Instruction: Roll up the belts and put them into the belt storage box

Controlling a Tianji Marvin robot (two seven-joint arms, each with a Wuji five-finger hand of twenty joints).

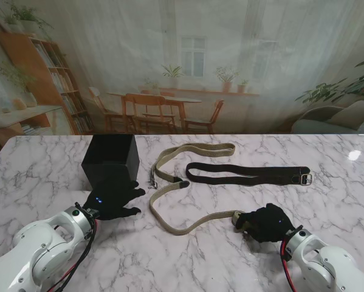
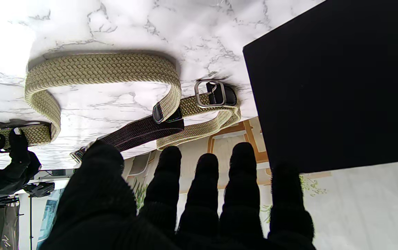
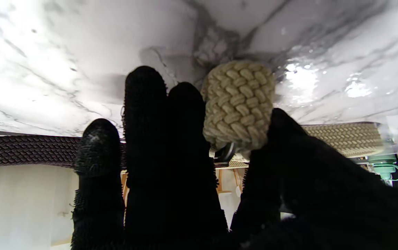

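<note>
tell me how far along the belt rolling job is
Barely started. Nothing looks done yet: the dark belt lies doubled back in a long loop on the table. In hand: the right hand grips one end of a beige belt, curled over in a first turn. The left hand rests open beside the black storage box. Left: rolling and boxing all three belts.

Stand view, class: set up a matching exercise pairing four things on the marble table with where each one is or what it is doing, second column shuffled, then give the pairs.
Things
1. belt storage box
2. beige belt
3. dark belt
4. left hand

Descriptions
A. doubled back in a long loop, buckle toward the right
B. one end pinched by the right hand
C. black, standing on the left side
D. open, next to the box

Pairs: 1-C, 2-B, 3-A, 4-D
</note>
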